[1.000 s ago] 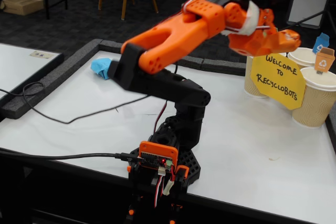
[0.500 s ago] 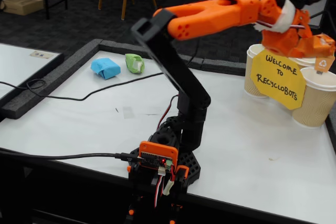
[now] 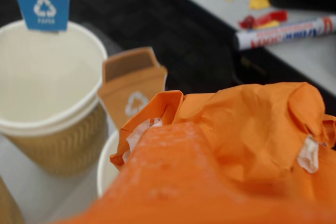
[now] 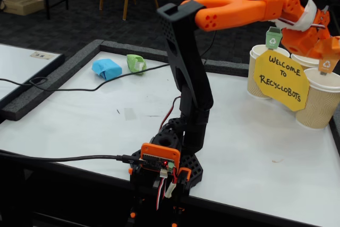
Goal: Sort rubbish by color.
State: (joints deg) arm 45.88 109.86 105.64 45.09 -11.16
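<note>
Arm: the orange and black arm (image 4: 186,73) is reaching from its base at the near table edge up and across to the right of the fixed view, over the paper cups
Gripper: the gripper (image 4: 319,43) is hanging above the cups at the far right; in the wrist view its orange body (image 3: 220,177) is filling the lower right of the frame
Fingers: they are gripping a crumpled orange paper wad (image 3: 257,124), which is bulging out around the jaw in the wrist view
Blue wad: the light blue wad (image 4: 106,69) is lying on the white table (image 4: 255,131) at the far left, well apart from the gripper
Green wad: the lime green wad (image 4: 136,64) is sitting just beside the blue one, to its right in the fixed view
Cups: a tan cup (image 3: 52,98) with a blue bin flag (image 3: 41,1) is standing left in the wrist view; an orange bin flag (image 3: 131,90) is standing beside it
Sign: the yellow sign (image 4: 280,81) is leaning in front of the cups
Cable: a black cable (image 4: 69,90) is trailing across the table's left side
</note>
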